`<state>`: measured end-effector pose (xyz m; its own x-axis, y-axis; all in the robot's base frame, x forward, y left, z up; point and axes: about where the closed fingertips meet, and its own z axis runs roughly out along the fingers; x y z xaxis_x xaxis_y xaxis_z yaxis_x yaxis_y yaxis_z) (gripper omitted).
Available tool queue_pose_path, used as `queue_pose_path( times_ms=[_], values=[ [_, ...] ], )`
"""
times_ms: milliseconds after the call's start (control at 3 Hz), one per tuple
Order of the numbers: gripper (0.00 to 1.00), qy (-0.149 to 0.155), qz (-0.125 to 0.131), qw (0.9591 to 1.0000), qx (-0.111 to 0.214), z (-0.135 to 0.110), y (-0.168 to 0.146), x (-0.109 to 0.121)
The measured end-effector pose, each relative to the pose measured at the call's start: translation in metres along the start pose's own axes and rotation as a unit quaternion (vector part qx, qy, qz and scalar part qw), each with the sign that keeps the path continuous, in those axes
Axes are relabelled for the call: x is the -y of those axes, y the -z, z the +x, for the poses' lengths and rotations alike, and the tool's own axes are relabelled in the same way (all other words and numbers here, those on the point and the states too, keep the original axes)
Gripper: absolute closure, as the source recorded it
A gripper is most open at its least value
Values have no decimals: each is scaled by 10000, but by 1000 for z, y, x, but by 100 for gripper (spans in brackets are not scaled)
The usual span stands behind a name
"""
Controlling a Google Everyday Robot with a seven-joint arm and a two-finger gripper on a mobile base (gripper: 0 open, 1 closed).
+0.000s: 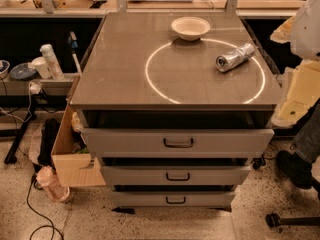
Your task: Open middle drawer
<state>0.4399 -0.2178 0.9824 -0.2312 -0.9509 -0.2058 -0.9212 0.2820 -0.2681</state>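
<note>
The grey drawer cabinet (pixel 175 59) stands in the middle of the camera view with three drawers in its front. The middle drawer (pixel 135 175) has a flat grey front and a small dark loop handle (pixel 177 176) at its centre. A dark gap runs above its front, and its inside is hidden under the top drawer. The taller top drawer (pixel 125 142) with a wider handle sticks out furthest. The narrow bottom drawer (pixel 140 199) sits below. My gripper is partly in view; a white rounded part (pixel 307 26) and yellowish fingers show at the right edge.
A white bowl (pixel 190 27) and a crushed silver can (pixel 235 57) lie on the cabinet top, by a white ring of light. A cardboard box (pixel 70 159) and cables are on the left. A person's leg and shoe (pixel 295 166) and a chair base are on the right.
</note>
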Motion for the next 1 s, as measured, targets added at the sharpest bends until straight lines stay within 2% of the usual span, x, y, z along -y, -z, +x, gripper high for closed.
queue_pose_path(
  times_ms=[333,667,1000],
  values=[
    [0,0,0,10000,0,0,0,0],
    [0,209,-69,9989,410,25,-3,10],
    [0,194,-60,9988,446,24,-2,8]
  ],
)
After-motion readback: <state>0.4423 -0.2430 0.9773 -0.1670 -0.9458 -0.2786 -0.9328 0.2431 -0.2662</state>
